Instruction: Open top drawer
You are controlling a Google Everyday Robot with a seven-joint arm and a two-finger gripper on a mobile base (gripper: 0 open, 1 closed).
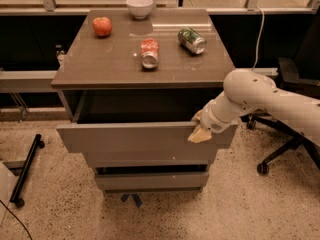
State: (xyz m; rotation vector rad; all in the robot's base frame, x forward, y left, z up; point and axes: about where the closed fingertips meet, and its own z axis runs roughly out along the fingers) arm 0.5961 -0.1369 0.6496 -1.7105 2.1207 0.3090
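Camera view: top drawer (pixel 130 137) sits just under the tabletop (pixel 115 59), pulled part-way out, with a dark cavity open behind its front. Gripper (pixel 199 126) is at the front's upper right edge. Its fingers (pixel 200 135) straddle the lip, one in front and one behind, part-open around it.

Handling guess: stiff panel on slides, moderate weight, not fragile. The flat front has no handle, so the top lip is the only hold. An off-centre pull may rack it, so pull straight.

Count: three drawer fronts. On the tabletop: red can (pixel 149 53), green can (pixel 192 40), one apple (pixel 102 26), one bowl (pixel 139 6).
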